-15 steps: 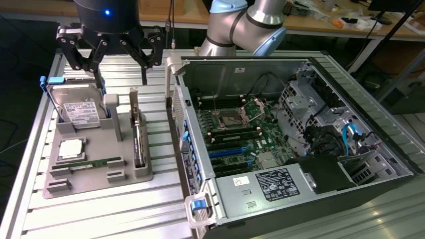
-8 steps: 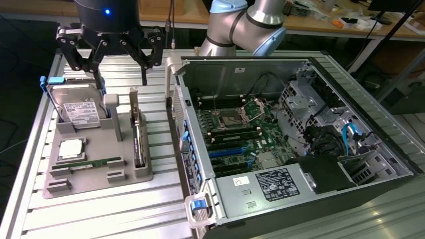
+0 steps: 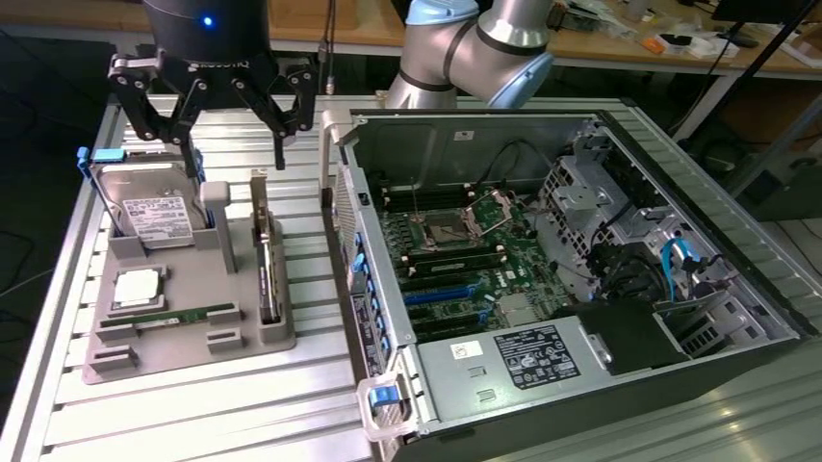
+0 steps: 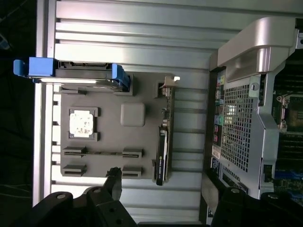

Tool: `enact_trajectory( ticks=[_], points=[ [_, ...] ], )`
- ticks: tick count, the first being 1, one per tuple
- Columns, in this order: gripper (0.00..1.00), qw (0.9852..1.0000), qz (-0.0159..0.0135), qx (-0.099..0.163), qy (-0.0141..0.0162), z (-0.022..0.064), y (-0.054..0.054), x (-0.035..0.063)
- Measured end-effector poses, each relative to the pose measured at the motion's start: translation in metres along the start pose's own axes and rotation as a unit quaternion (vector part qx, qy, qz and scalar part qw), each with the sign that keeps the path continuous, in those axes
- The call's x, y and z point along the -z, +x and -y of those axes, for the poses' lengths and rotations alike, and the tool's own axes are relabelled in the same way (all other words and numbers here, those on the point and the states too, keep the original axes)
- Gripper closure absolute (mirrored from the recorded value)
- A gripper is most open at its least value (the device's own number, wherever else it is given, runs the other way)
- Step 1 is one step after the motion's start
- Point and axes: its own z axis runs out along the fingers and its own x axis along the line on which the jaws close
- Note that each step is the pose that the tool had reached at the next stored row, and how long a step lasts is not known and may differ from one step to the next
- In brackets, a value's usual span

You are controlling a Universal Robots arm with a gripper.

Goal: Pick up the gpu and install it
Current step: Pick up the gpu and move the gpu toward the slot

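End effector (image 3: 239, 162) above upright gpu (image 3: 266, 265)

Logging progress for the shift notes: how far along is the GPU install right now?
Done: nothing yet; the gpu stands on edge in the gray holder tray, outside the computer case. In hand: nothing; the gripper hangs open and empty above the tray. Left: both pick-up and install; the blue motherboard slots are bare.

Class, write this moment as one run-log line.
gpu: on edge in grey holder | gripper: open, empty, above it
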Motion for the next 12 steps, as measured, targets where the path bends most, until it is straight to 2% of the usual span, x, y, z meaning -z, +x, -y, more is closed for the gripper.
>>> enact_trajectory(
  ticks=[12],
  points=[
    [0.22,1.0,0.0,0.0,0.0,0.0002,0.0,-0.0209]
  ],
)
